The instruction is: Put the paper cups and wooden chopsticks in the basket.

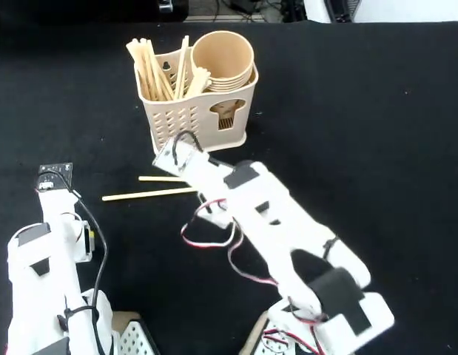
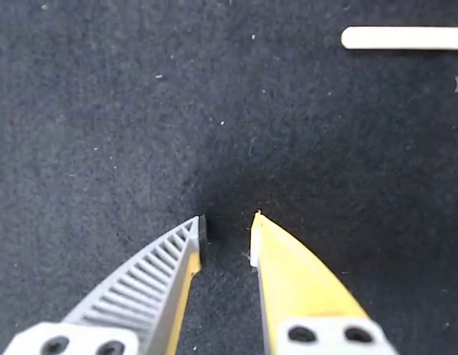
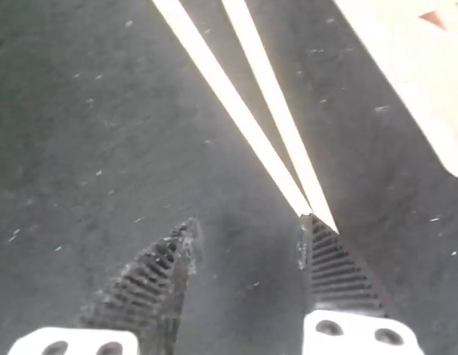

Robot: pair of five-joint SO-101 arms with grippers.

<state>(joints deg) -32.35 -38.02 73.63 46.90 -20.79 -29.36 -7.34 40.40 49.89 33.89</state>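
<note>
Mostly done: paper cups (image 1: 223,55) and several chopsticks (image 1: 149,74) sit in the basket (image 1: 195,118), upper centre. Two wooden chopsticks (image 1: 149,194) lie on the worktop (image 1: 376,148), right end effector (image 3: 247,225) apart at their tips; left end effector (image 2: 227,225) apart too.

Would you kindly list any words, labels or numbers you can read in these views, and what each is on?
None can be read. The basket, paper cups and wooden chopsticks show no print; marks on the small dark board on the left arm are too small to read.
</note>
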